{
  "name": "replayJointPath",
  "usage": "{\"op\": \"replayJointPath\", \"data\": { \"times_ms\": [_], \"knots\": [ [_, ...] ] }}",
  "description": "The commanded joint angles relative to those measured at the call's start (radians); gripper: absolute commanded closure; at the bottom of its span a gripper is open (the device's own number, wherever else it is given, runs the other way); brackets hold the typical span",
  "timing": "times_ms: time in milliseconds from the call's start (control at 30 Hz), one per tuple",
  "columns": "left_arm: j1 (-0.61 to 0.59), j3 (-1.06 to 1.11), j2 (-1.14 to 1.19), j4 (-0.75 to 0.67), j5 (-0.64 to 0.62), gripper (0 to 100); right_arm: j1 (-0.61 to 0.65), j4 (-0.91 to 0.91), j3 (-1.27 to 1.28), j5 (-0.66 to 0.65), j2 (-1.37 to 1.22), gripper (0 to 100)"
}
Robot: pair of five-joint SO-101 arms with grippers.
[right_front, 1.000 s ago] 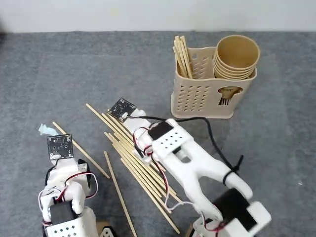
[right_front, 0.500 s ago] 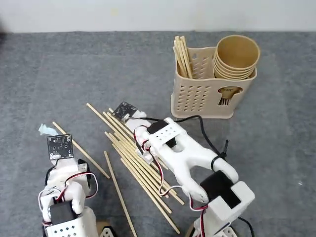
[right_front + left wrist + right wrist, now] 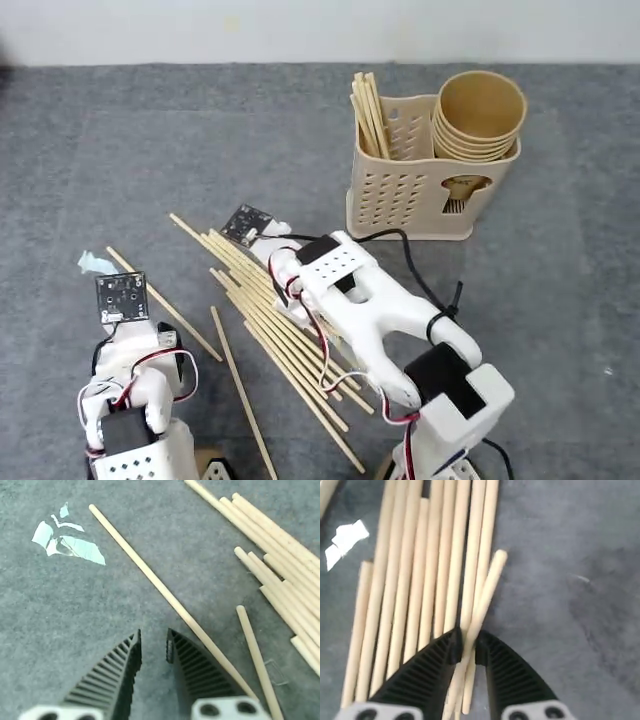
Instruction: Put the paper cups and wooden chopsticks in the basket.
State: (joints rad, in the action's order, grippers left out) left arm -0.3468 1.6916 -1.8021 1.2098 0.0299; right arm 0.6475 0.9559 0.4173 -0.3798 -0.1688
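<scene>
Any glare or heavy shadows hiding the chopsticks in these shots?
High view: even, soft light, no glare; the basket casts only a faint shadow on the mat. Left wrist view: the long chopstick lies evenly lit; a pale scrap shows up bright. Right wrist view: a dim shadow patch darkens the mat beside the chopsticks, not over them.

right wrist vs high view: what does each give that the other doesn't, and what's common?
Right wrist view: the right gripper seen close up, its fingers shut on one chopstick that lies angled across its neighbours.

High view: the basket, with stacked paper cups in one compartment and stored chopsticks leaning in the other. It also takes in the left arm, off to the side of the pile.

Both: the loose chopsticks lying side by side on the grey table.
</scene>
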Motion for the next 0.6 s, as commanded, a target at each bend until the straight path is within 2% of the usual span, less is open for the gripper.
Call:
{"op": "replayJointPath", "data": {
  "times_ms": [0,400,567],
  "knots": [
    [0.002,-0.007,-0.012,0.002,-0.006,92,-0.016,0.042,-0.04,-0.018,0.085,99.0],
    [0.002,-0.007,-0.012,-0.005,-0.006,92,-0.008,0.225,-0.043,-0.051,0.493,99.0],
    [0.002,-0.007,-0.012,-0.005,-0.006,92,-0.008,0.383,-0.189,-0.054,0.653,99.0]
  ]
}}
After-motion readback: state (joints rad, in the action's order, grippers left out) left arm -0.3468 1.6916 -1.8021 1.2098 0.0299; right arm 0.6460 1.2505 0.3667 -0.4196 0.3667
